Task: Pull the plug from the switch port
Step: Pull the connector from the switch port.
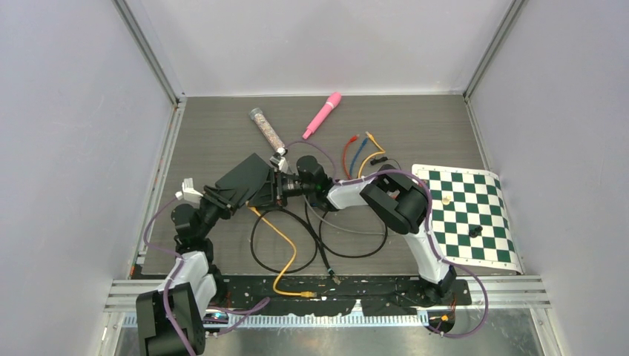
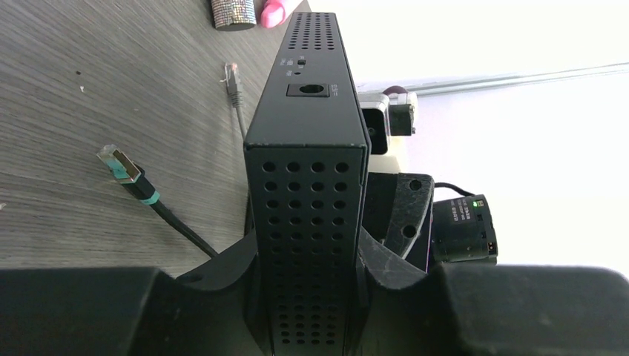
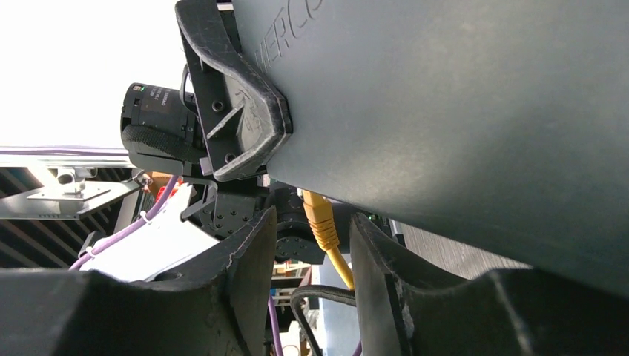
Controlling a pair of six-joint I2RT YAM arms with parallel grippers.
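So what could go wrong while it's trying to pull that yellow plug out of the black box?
1. The right fingers straddle the yellow plug without gripping it; if they close off-centre they might slip off.
2. The switch is held only by the left fingers; a hard tug could twist it loose.
3. The yellow cable lies among black cables on the table, so it may snag.

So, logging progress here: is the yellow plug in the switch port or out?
In. The right wrist view shows the yellow plug seated in the switch, its cable running between the right fingers.
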